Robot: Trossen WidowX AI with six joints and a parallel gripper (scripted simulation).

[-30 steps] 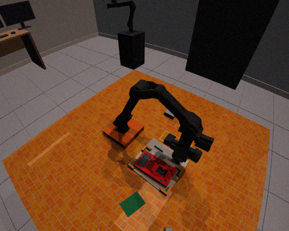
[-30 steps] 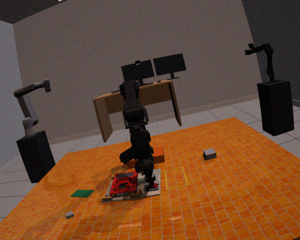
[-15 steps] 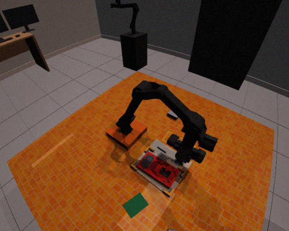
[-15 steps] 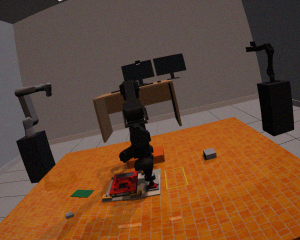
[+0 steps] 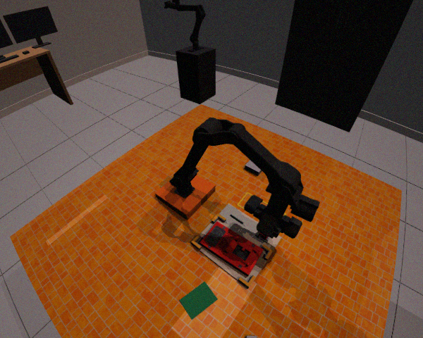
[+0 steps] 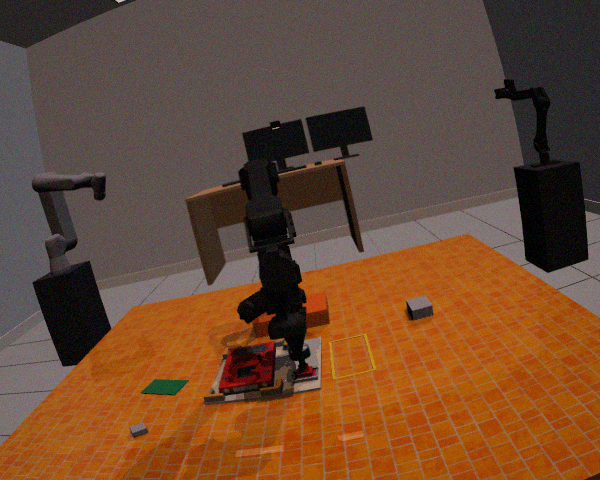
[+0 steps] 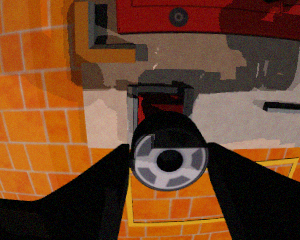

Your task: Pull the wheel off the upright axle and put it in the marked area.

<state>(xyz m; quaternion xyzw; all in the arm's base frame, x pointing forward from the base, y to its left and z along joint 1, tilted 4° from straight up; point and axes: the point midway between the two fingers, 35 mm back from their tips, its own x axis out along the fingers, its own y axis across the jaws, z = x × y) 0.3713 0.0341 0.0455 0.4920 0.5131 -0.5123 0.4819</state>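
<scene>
My gripper is shut on the wheel, one finger on each side. The wheel is black with a grey spoked face and a dark hub. It hangs above a small red base near the edge of the pale board. The upright axle is not seen clearly; the wheel hides it, and I cannot tell whether any of it is still in the hub. The marked area, a yellow outline, lies on the table beside the board, with nothing seen inside it.
The pale board carries a large red part between ochre corner brackets. A green sheet lies beyond it. A grey block stands past the marked area.
</scene>
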